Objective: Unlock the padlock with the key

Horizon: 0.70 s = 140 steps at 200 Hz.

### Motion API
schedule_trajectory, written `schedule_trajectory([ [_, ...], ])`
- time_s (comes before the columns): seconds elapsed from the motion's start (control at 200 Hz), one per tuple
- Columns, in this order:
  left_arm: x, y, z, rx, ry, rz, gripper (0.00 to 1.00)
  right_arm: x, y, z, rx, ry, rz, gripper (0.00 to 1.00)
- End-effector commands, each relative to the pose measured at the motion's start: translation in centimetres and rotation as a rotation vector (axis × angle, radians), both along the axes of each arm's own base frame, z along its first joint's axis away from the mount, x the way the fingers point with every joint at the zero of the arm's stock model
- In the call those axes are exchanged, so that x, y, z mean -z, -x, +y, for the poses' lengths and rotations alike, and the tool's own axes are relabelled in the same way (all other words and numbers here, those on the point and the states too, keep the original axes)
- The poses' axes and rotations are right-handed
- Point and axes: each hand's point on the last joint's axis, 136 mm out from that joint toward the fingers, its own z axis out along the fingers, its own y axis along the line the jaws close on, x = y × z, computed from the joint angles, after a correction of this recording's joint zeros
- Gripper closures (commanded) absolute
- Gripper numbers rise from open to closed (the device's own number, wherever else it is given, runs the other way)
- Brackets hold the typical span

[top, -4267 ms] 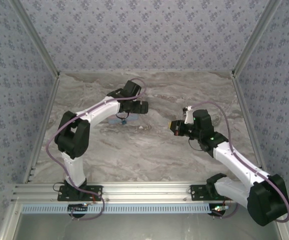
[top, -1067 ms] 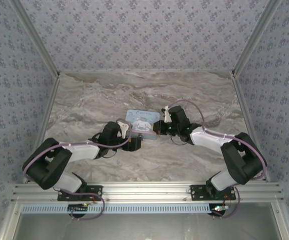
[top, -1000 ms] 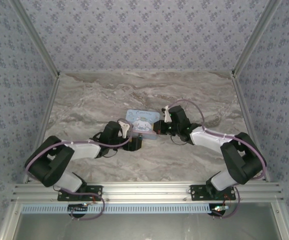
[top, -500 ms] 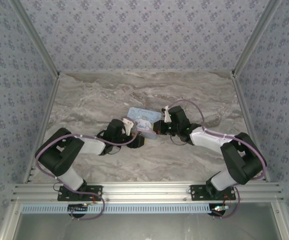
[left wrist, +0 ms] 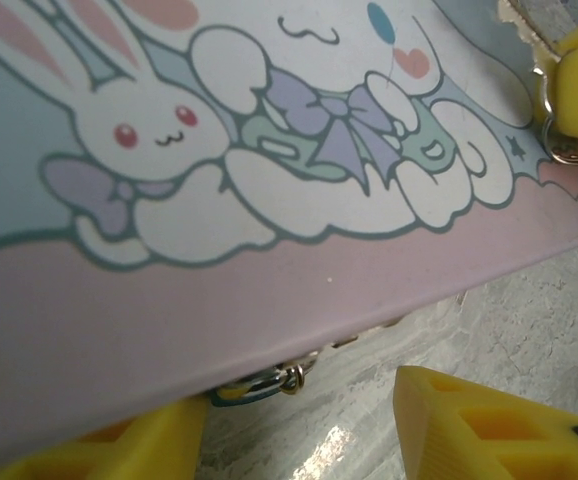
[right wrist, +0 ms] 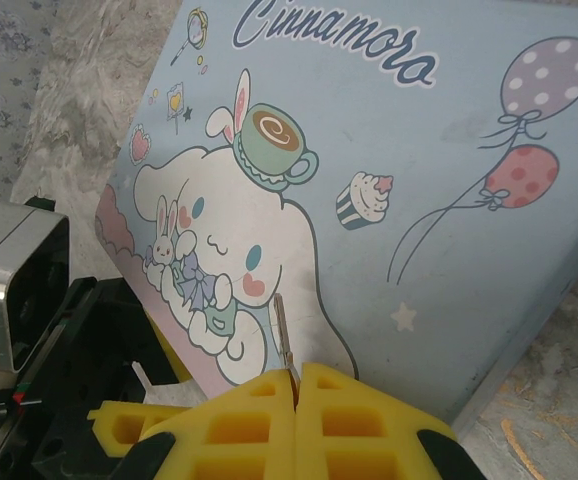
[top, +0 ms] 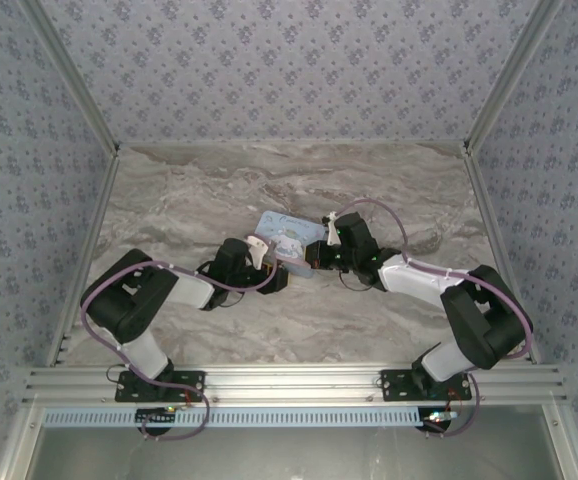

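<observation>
Scene: marble-patterned table (top: 199,190) seen from above, two arms reaching in to a tin (top: 287,236) at the middle of the frame
Tin: pale blue with a pink lower band, printed with a white cartoon dog, rabbits and balloons; it sits between the two grippers
Left gripper (top: 275,280): low on the table just below and left of the tin in the top view
Left jaws: wide apart; in the left wrist view two yellow fingers (left wrist: 489,430) sit at the bottom corners of the frame with the tin's lower edge, part of the padlock and some table between them, holding nothing
Right gripper (top: 312,256): at the tin's right edge in the top view
Right jaws: yellow pads (right wrist: 239,420) pressed together at the bottom centre of the right wrist view, pinching the key
Key (right wrist: 281,330): thin metal blade standing up out of the closed pads, in front of the cartoon dog on the lid
Key ring (left wrist: 569,152): small metal loop at the upper right of the left wrist view, beside a yellow finger of the right gripper
Padlock (left wrist: 249,388): small teal-blue piece with a metal ring peeking from under the tin's lower edge, bottom centre of the left wrist view, between the left fingers; mostly hidden, so its shackle state cannot be told
</observation>
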Motion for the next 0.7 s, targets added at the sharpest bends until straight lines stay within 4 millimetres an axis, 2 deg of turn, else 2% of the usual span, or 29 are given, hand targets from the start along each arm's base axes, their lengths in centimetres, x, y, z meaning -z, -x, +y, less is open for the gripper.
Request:
schedule_trajectory([
  [0.0,-0.4,-0.6,-0.7,0.001,0.023,0.001,0.51,3.7,1.4,-1.3,0.031,0.092,0.1,1.0],
  [0.695,0.5,-2.3,-0.9,-0.092,-0.009,0.02,0.59,3.9,1.8,-1.1,0.036,0.105,0.098,1.0],
])
